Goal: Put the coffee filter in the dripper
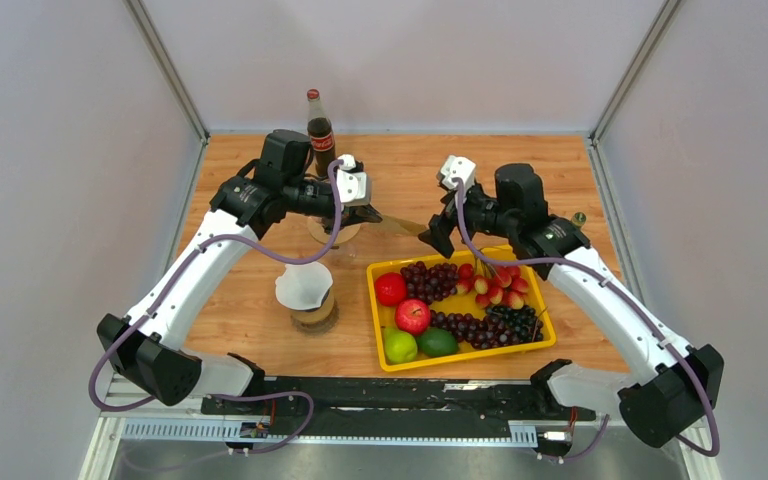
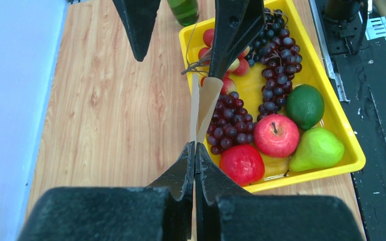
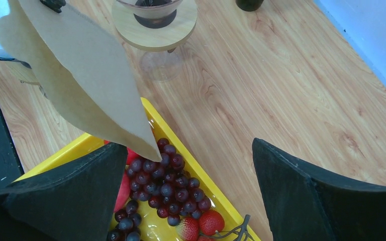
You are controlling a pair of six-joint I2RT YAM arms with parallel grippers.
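Note:
My left gripper (image 1: pixel 375 216) is shut on one edge of a brown paper coffee filter (image 1: pixel 401 224) and holds it in the air above the table. In the left wrist view the filter (image 2: pixel 202 103) shows edge-on, running out from the closed left gripper (image 2: pixel 195 145). My right gripper (image 1: pixel 430 240) is open at the filter's far tip; the tip (image 3: pixel 148 145) lies beside its left finger (image 3: pixel 75 191), unclamped. The glass dripper with a wooden collar (image 3: pixel 155 22) stands on the table under my left wrist (image 1: pixel 332 232).
A yellow tray (image 1: pixel 470 360) of grapes, strawberries, apples, a lime and a pear lies below the filter (image 2: pixel 352 150). A white cone on a brown base (image 1: pixel 305 288) stands left of it. A cola bottle (image 1: pixel 319 128) stands at the back; a green bottle (image 2: pixel 183 10) stands past the tray.

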